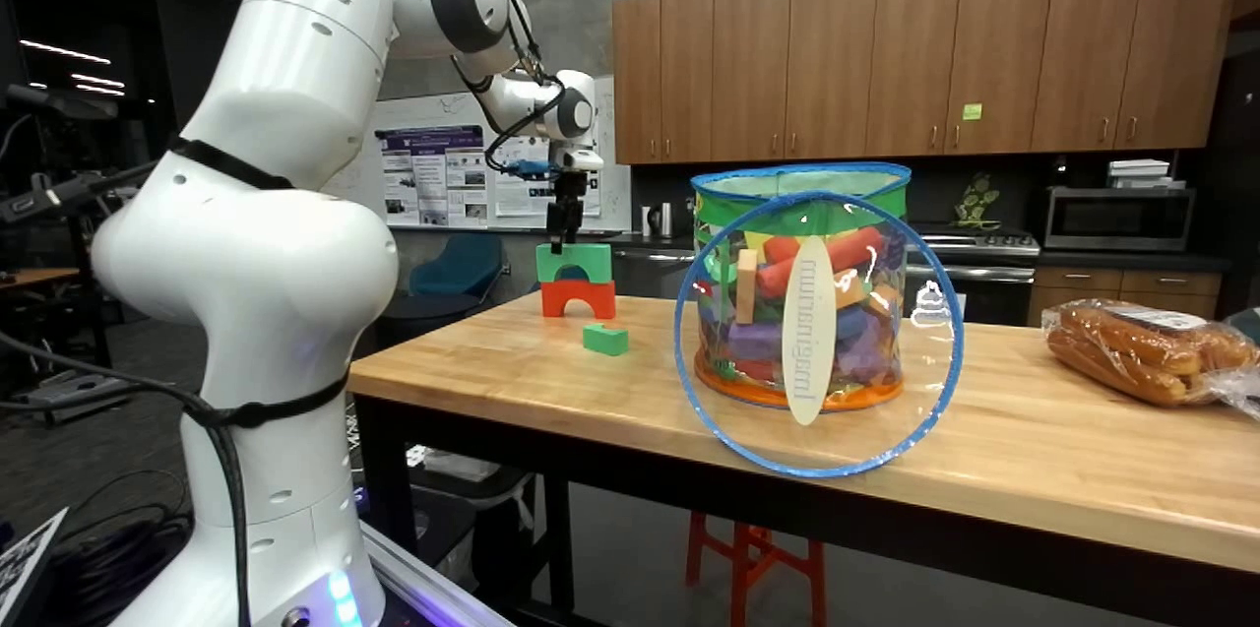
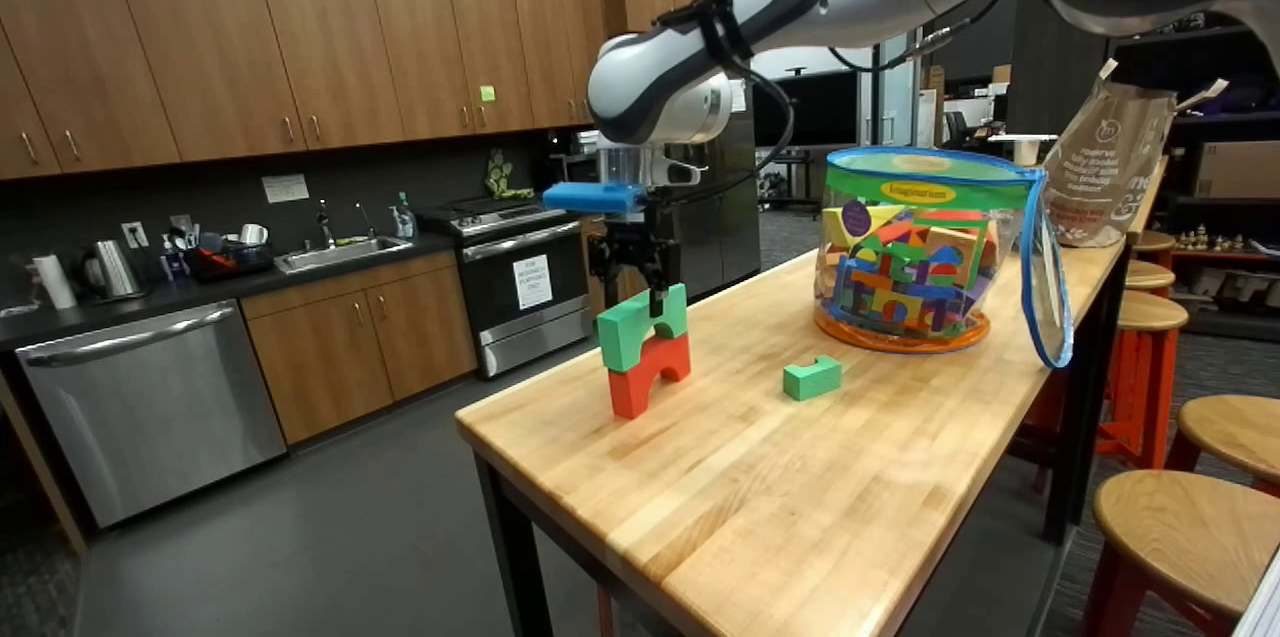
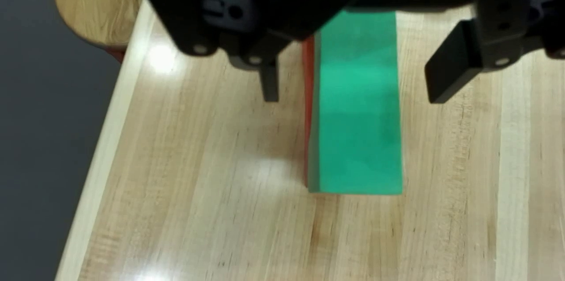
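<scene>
In an exterior view, a small green block (image 2: 812, 380) lies right of the red arch (image 2: 631, 391), a tub (image 2: 860, 181) farther right. The green arch (image 2: 624, 333) sits on the red one; the gripper (image 3: 353, 93) stands parted around it, touching neither side. Stools (image 2: 1190, 527) stand right of the wooden table (image 2: 760, 487), cabinets (image 2: 380, 27) far left.

Green arch blk (image 3: 359, 109): plain mid-green, flat top, straight sides, cutout facing down. Sits approx. lvl directly on top of red arch blk (image 1: 579, 289), touching it, lengthwise same dir., ends nearly flush w/ it. Red arch blk is orangey-red, stands upright on its 2 legs, cutout down too, sim. length. In wrist view, a thin bit of it shows along 1 long side of green arch blk.
</scene>
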Available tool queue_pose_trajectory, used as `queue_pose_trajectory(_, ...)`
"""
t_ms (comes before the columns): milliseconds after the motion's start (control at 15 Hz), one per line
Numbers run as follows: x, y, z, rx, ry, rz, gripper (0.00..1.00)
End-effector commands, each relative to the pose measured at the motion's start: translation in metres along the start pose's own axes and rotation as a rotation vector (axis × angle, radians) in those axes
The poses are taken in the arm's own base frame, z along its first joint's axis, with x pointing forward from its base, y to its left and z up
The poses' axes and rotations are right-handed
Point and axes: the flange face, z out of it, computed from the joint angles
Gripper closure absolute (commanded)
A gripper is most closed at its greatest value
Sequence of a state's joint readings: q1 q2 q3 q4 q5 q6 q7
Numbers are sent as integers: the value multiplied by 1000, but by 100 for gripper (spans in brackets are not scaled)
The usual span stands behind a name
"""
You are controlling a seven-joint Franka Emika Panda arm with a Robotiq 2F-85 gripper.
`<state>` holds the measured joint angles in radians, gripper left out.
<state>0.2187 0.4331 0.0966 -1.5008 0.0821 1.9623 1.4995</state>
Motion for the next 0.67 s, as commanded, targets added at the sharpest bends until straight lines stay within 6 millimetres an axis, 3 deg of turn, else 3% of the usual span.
queue_pose_trajectory(0,-1,2,-12,25,9,-29,0)
queue_pose_trajectory(600,-4,18,-42,85,34,-58,0)
